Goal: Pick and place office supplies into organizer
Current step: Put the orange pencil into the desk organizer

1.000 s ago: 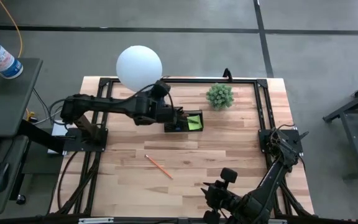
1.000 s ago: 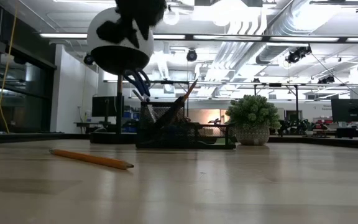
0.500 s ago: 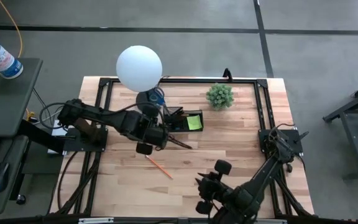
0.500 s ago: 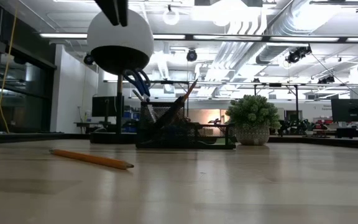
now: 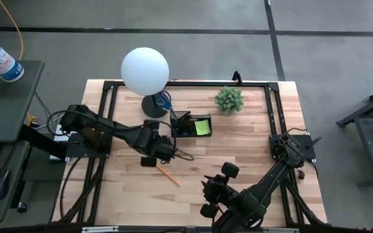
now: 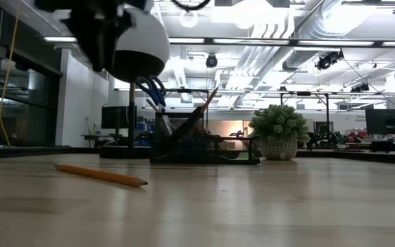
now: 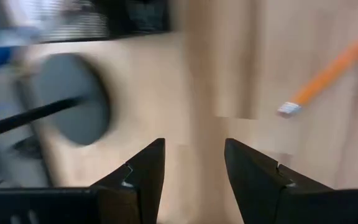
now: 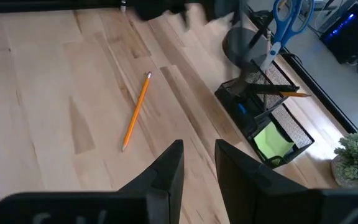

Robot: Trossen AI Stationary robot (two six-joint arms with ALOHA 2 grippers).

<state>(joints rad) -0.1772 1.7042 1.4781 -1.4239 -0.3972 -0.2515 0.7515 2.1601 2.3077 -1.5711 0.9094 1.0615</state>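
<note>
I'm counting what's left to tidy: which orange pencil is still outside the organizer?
The thin orange pencil lying flat on the wooden table, just beside the left pincer. The other orange pencil already stands tilted in the black mesh organizer.

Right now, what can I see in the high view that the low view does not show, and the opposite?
Only the high view shows the right gripper at the near edge and the green sticky-note pad in the organizer.
Only the low view shows the room behind and the scissors standing upright with a pencil leaning.
Both show the loose pencil, organizer, lamp globe and small plant.
</note>
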